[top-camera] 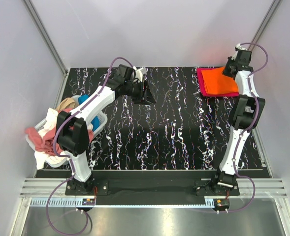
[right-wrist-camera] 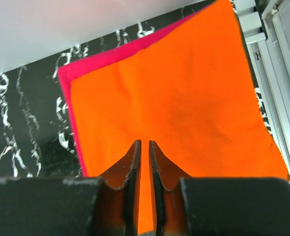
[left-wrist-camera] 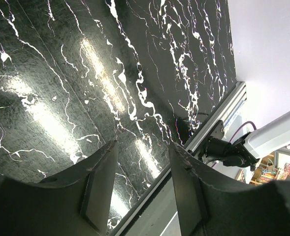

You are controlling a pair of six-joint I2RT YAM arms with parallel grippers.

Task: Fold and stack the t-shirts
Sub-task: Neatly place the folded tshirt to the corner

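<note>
A folded bright orange cloth t-shirt (right-wrist-camera: 184,108) lies on a crimson-pink one (right-wrist-camera: 110,56) at the far right corner of the black, white-veined table (top-camera: 174,128). The right gripper (right-wrist-camera: 144,143) hangs over them, jaws nearly together with nothing pinched. The left gripper (left-wrist-camera: 142,147) stands apart and empty over the table's far middle. A white plastic basket (top-camera: 101,120) of loose shirts (top-camera: 46,132) sits at the table's left edge.

open table (top-camera: 174,132) lies between left basket (top-camera: 102,119) and far-right t-shirts (top-camera: 219,81).

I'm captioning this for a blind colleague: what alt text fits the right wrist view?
A folded bright orange t-shirt lies flat on a crimson-pink t-shirt, whose edge shows along the left and top, on the black marbled table. The right gripper is over the orange cloth, its jaws almost together.
</note>
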